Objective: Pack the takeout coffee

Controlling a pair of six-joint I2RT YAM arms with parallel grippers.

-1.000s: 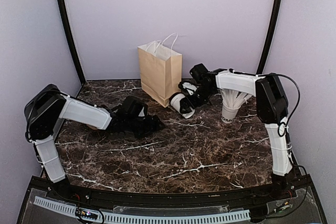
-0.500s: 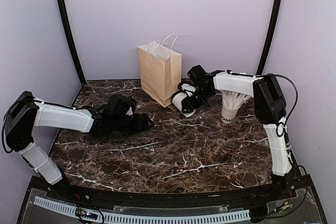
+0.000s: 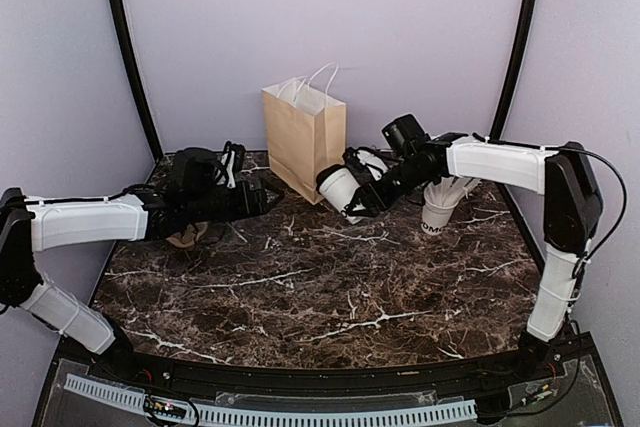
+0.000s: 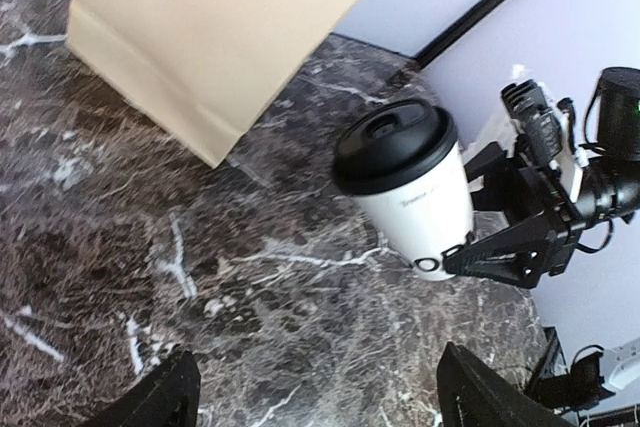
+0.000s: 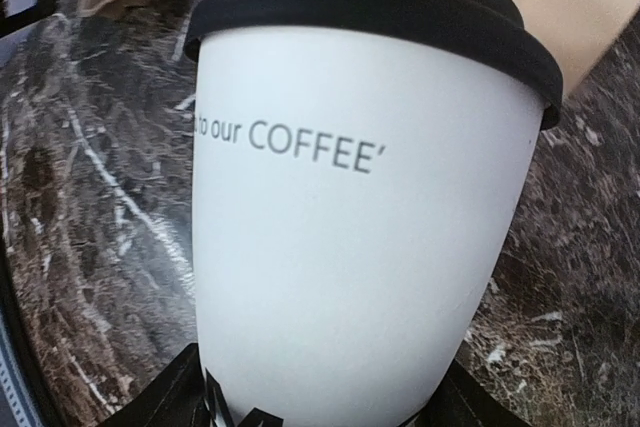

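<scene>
The right gripper (image 3: pixel 358 194) clamps the takeout coffee (image 3: pixel 337 187) near its base — cup tilted, just beside the paper bag (image 3: pixel 305 137) — while the left gripper (image 3: pixel 258 197) gapes wide, empty.

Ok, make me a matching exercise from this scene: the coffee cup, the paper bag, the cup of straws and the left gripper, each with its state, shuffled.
1 takeout coffee
2 paper bag
3 straw cup
4 left gripper

A open, holding nothing
B upright, far right
C tilted, held by the right gripper
D standing at the back, handles up

Pairs: 1-C, 2-D, 3-B, 4-A
</scene>
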